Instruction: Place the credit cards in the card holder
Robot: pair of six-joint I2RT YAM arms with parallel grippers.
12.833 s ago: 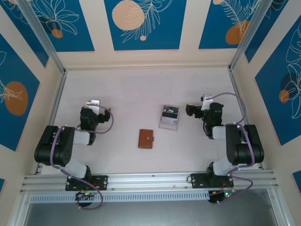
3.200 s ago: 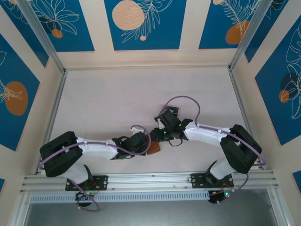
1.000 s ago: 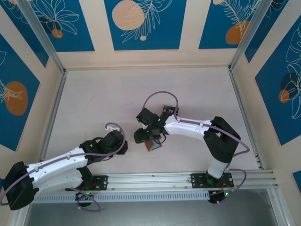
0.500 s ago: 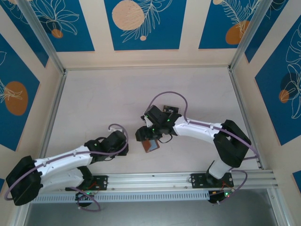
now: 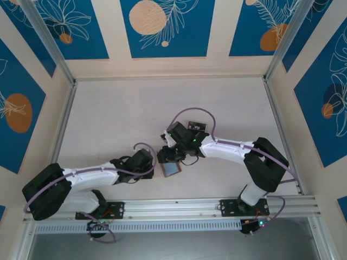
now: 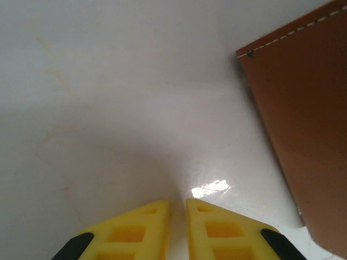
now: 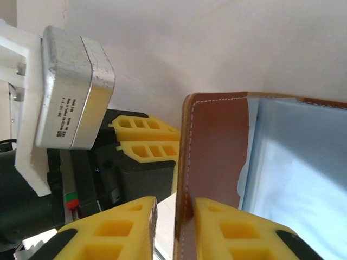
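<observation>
Card holder (image 5: 171, 169), being opened, by the middle of the counter's (image 5: 119, 119) near edge.
Its cover is reached by the right end effector (image 7: 174, 208), its fingers apart. The left end effector (image 6: 177, 208), almost pressed together and empty, is set beside it. Next, probably: pockets to be exposed, credit cards (image 5: 196, 125) fetched.

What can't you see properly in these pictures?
Credit cards: top view, too small to count, partly behind the right arm.
Card holder: right wrist view, cut off by the edges, so its pockets are mostly out of sight.
Left wrist view: the holder is cut off at the right edge.
</observation>
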